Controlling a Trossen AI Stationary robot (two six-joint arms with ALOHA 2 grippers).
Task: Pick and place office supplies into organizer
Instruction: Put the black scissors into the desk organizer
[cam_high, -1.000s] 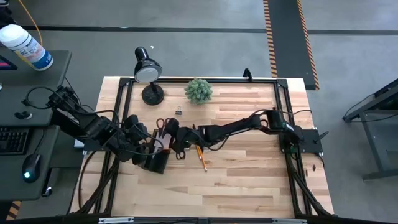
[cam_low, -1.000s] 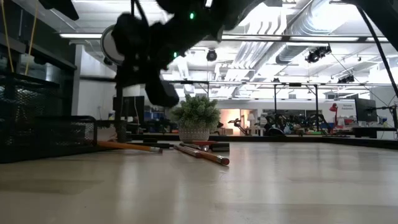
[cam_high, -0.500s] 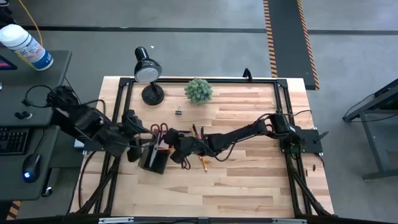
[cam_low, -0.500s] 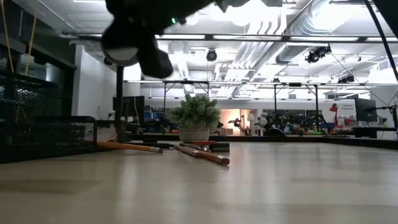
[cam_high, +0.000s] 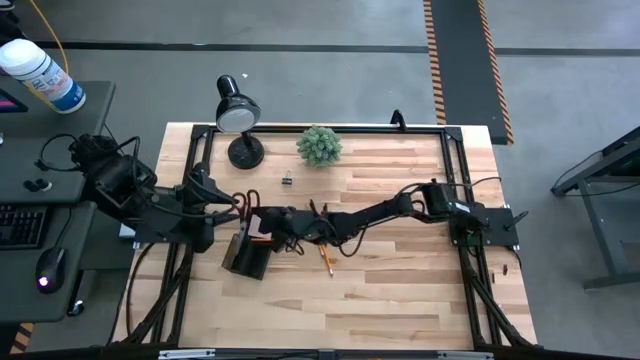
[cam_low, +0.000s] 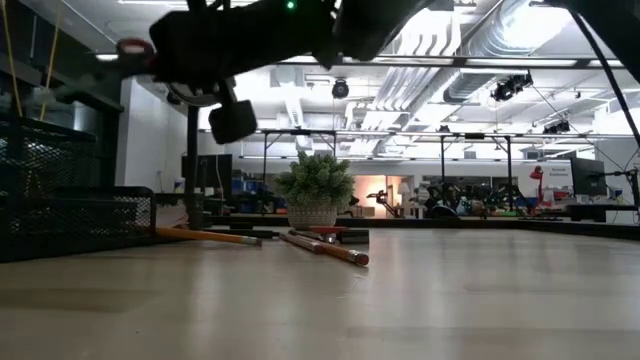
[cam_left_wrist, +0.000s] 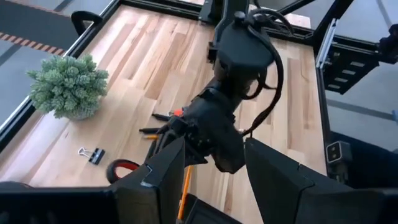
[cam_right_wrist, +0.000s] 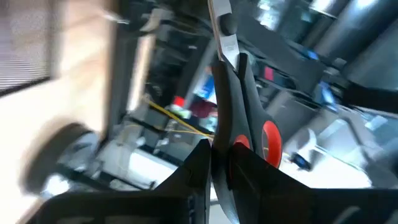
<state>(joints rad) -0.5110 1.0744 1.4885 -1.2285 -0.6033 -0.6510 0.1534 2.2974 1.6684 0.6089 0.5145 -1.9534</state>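
Midway stage. Right gripper (cam_right_wrist: 219, 163) closed on red-handled scissors (cam_right_wrist: 231, 93), raised just above organizer (cam_high: 248, 256) near worktop's left edge. Left gripper (cam_left_wrist: 208, 180) spread open, empty, beside organizer. Left on worktop: pencils (cam_high: 324, 256), binder clip (cam_high: 287, 179), dark pens (cam_left_wrist: 157, 130).

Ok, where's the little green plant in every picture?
High view: the plant sits at the table's far edge, right of the lamp.
Low view: mid-picture, far back on the table.
Left wrist view: by the table's edge, beyond the binder clip.
Right wrist view: not in it.
Shared landmark: the binder clip lies beside the plant in the high and left wrist views.
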